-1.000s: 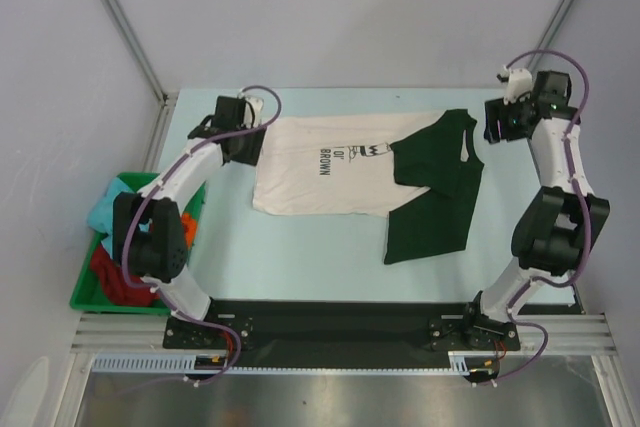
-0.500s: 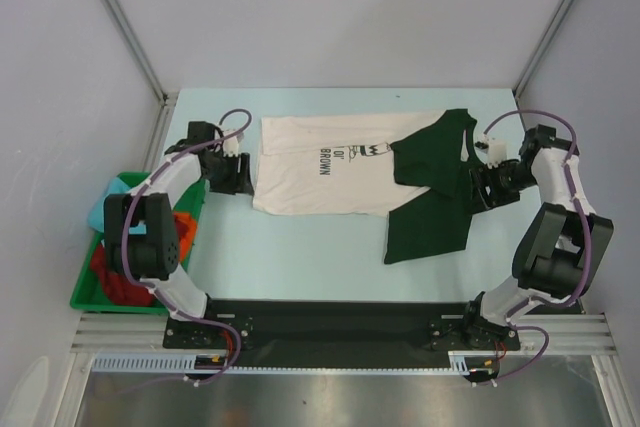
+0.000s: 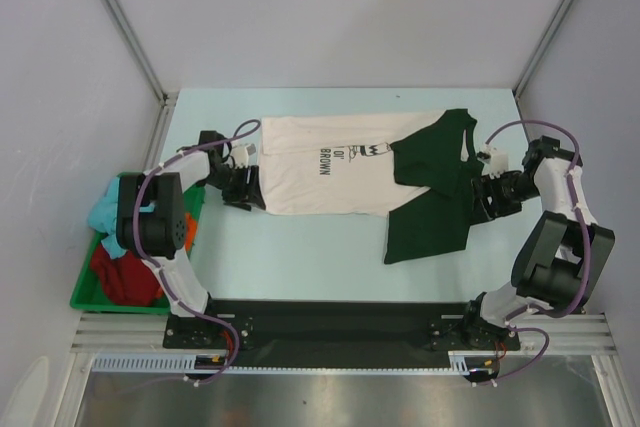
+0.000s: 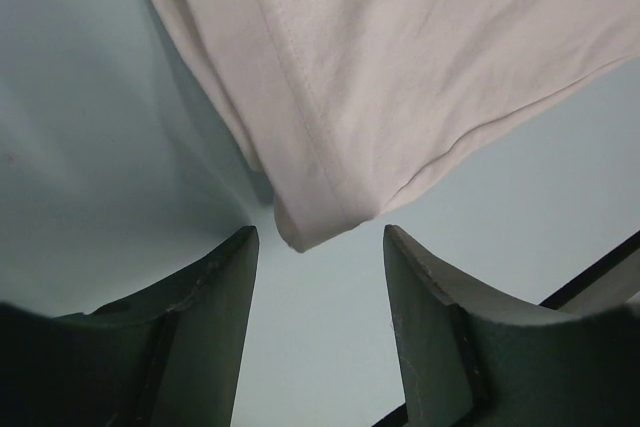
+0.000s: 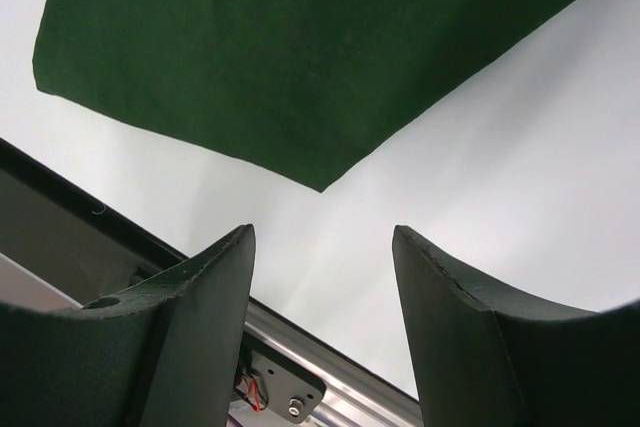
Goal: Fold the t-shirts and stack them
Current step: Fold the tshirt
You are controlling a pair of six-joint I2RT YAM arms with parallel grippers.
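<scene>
Cloth covers the middle and far right of the pale blue worktop (image 3: 300,247): a cream t-shirt (image 3: 310,182) lies spread flat, its black "BROWN" lettering and small drawing turned sideways near the centre of the fabric. The cream t-shirt's dark green sleeves lie at its right edge. They are unevenly bunched at the far end, a small white neck label shows there, and a flatter panel reaches toward the near side. The left gripper (image 3: 245,187) sits low at the cream shirt's near left corner. In the left wrist view its jaws stand apart, with the stitched, doubled corner of the hem pointing into the gap between them and nothing clamped. The right gripper (image 3: 487,197) is at the right edge of the dark green sleeves. Its wrist view shows the jaws apart too, with a smooth pointed corner of green cloth just beyond the gap and untouched. Left of the worktop, beside the left arm, a green bin (image 3: 85,292) holds a light blue shirt (image 3: 105,212), a dark red shirt (image 3: 120,277) and a bit of an orange shirt (image 3: 189,227), all crumpled together.
</scene>
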